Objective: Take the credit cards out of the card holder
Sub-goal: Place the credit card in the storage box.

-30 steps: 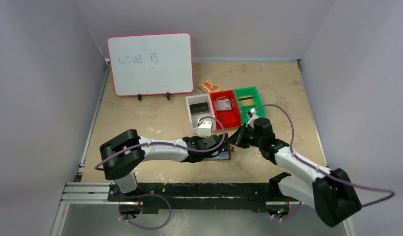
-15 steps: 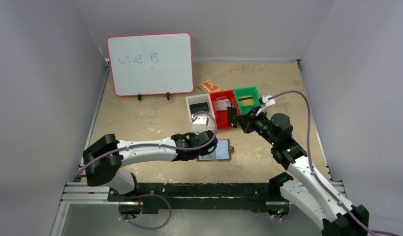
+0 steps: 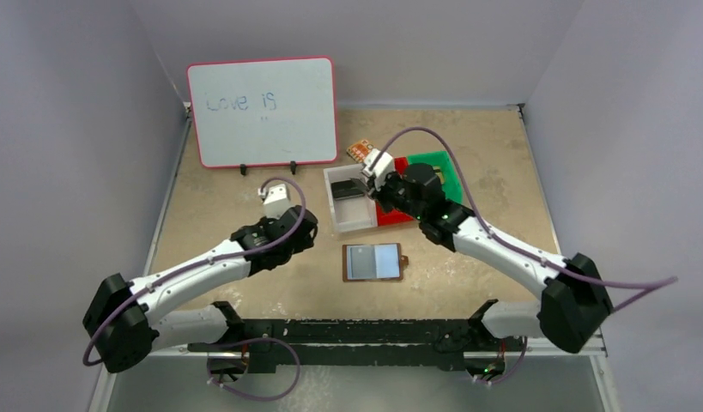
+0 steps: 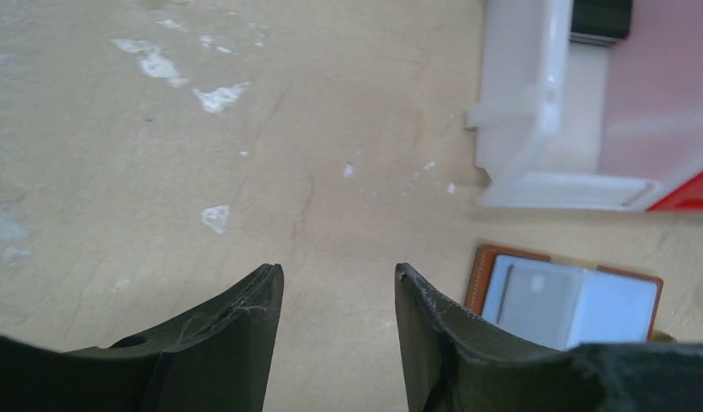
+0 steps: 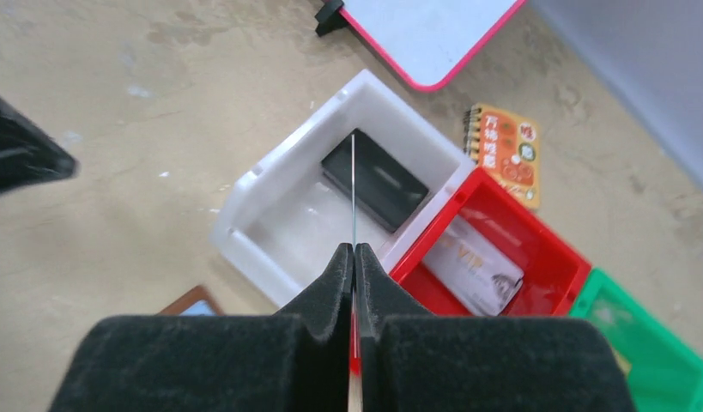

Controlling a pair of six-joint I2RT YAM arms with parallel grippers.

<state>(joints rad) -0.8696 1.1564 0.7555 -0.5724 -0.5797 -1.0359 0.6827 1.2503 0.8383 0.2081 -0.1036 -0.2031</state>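
Top view: the card holder [image 3: 373,262] lies open on the table [image 3: 245,197], between the arms.

Left wrist: the left gripper [image 4: 337,279] stands partly open and empty, with the holder to its right.

Right wrist: the right gripper [image 5: 354,249] pinches a thin card [image 5: 354,189] edge-on above the white bin [image 5: 260,257], where a dark card [image 5: 386,182] lies.

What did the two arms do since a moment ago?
The left tool came off the wallet, opened and pulled back to the left. The right tool, clamping a card, carried it from the wallet to above the white bin. The wallet, other bins and whiteboard stayed put.
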